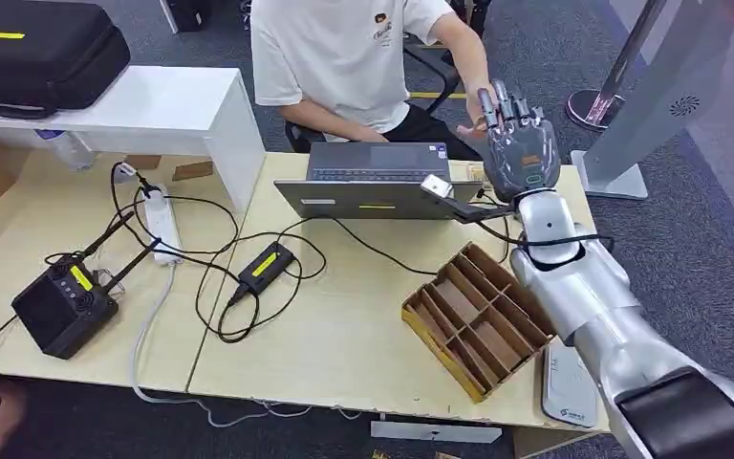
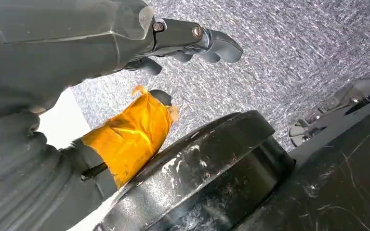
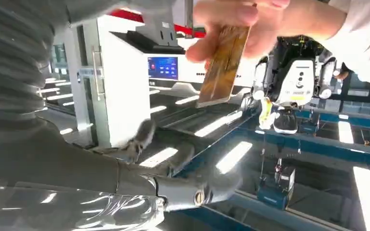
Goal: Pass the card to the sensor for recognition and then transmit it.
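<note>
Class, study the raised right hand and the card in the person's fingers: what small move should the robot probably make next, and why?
Probably draw the right hand back from the person. In the right wrist view the card is pinched in the person's hand, apart from the robot's spread fingers, which hold nothing. The handover looks done, so pulling away seems sensible.

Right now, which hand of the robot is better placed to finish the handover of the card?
The right hand. It is raised beyond the laptop, fingers apart, next to the person's hand, which holds the card. The left hand hangs by the robot's body above the floor.
</note>
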